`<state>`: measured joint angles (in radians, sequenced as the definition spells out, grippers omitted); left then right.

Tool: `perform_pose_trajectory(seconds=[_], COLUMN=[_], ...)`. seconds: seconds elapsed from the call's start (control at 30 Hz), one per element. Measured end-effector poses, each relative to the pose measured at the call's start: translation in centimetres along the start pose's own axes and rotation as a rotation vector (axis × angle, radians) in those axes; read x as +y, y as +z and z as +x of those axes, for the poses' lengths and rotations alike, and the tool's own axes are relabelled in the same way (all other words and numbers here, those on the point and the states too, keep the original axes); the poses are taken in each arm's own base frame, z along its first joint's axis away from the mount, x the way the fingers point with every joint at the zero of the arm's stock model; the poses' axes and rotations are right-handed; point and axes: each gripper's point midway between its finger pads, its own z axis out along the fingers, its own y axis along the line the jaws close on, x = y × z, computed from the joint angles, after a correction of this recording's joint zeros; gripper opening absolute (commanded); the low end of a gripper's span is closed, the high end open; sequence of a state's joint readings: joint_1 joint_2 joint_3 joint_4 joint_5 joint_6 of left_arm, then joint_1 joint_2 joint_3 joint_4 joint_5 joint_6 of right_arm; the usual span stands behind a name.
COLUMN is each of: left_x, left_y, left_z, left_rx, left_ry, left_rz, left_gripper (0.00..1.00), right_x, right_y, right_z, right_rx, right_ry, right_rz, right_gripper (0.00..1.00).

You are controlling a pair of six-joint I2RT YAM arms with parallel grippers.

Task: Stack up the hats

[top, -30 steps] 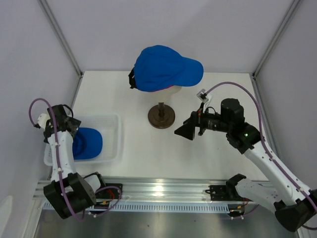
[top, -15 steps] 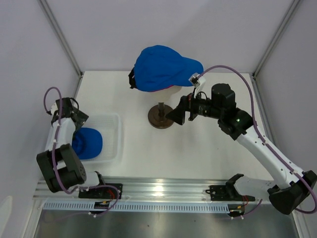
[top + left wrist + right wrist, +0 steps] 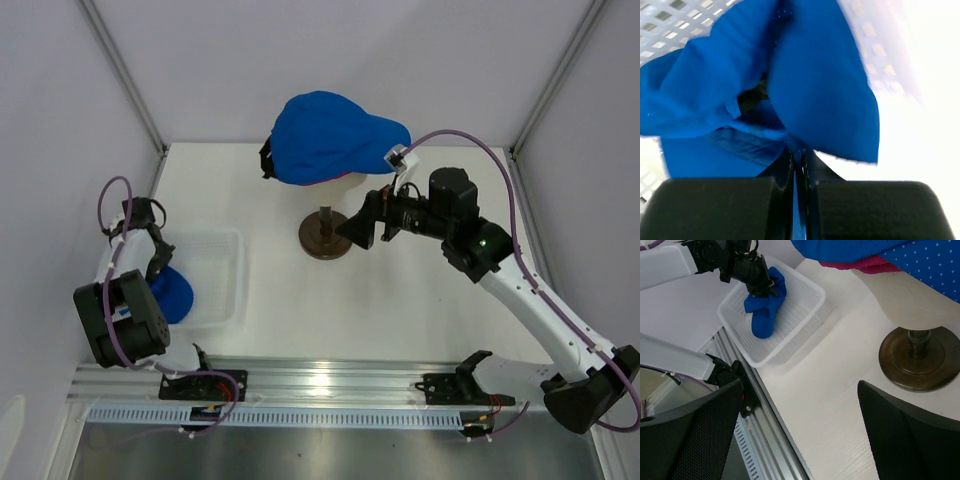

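The left gripper (image 3: 799, 167) is pinching a crumpled blue cap (image 3: 820, 90) between closed fingers, holding it inside the white basket (image 3: 812, 292). The right gripper (image 3: 800, 440) is hovering with fingers spread wide, empty, near the brown stand (image 3: 920, 360). A second blue cap (image 3: 330, 135) is sitting over a pink cap (image 3: 875, 264) on the mannequin head (image 3: 910, 305).

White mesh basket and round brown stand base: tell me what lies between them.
Only bare white tabletop separates the white mesh basket from the round brown stand base, shown in the right wrist view.
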<state>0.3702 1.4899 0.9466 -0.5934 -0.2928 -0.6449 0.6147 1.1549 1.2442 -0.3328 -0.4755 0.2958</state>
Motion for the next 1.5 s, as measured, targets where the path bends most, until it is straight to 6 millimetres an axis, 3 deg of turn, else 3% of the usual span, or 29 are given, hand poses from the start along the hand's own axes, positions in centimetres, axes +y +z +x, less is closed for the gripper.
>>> perform_pose_trajectory(seconds=[0.1, 0.17, 0.27, 0.37, 0.47, 0.53, 0.63, 0.77, 1.0, 1.13, 1.33, 1.5], left_x=[-0.2, -1.0, -1.9, -1.9, -1.2, -1.8, -3.1, -2.7, -1.8, -1.3, 0.3, 0.2], left_y=[-2.1, -5.2, -12.3, -21.8, -30.5, -33.9, -34.6, -31.9, -30.3, -31.8, -36.6, -36.5], left_z=[-0.5, -0.8, -1.9, -3.3, -2.7, -1.6, 0.3, 2.4, 1.5, 1.0, 0.4, 0.6], left_rx=[-0.025, -0.072, -0.217, -0.442, -0.600, -0.610, -0.554, -0.523, -0.447, -0.406, -0.448, -0.426], left_ry=[0.007, 0.010, -0.013, -0.066, -0.082, -0.076, -0.110, -0.279, -0.615, -0.694, -0.694, -0.691], left_rz=[0.047, 0.140, 0.360, 0.665, 0.961, 1.124, 1.303, 1.425, 1.496, 1.536, 1.627, 1.622], left_gripper=[0.01, 0.01, 0.01, 0.01, 0.01, 0.01, 0.01, 0.01, 0.01, 0.01, 0.01, 0.01], right_x=[0.0, 0.3, 1.0, 1.5, 2.4, 3.8, 5.9, 7.6, 9.8, 11.1, 11.1, 12.8], right_y=[0.0, 0.3, 1.0, 1.6, 2.2, 2.3, 1.7, 0.8, 2.7, 5.0, 7.6, 9.4], right_z=[0.3, 1.1, 3.0, 5.3, 6.1, 5.8, 4.4, 3.8, 5.4, 6.5, 8.0, 6.3], right_rx=[-0.010, -0.013, -0.017, -0.012, -0.035, -0.063, -0.144, -0.268, -0.342, -0.353, -0.368, -0.406], right_ry=[0.033, 0.086, 0.200, 0.345, 0.453, 0.501, 0.587, 0.761, 0.917, 0.943, 0.987, 1.024], right_rz=[0.011, 0.023, 0.035, 0.030, 0.017, -0.016, -0.076, -0.145, -0.187, -0.203, -0.175, -0.218], right_gripper=[0.99, 1.00, 1.00, 1.00, 1.00, 0.99, 1.00, 0.99, 1.00, 0.99, 0.99, 1.00])
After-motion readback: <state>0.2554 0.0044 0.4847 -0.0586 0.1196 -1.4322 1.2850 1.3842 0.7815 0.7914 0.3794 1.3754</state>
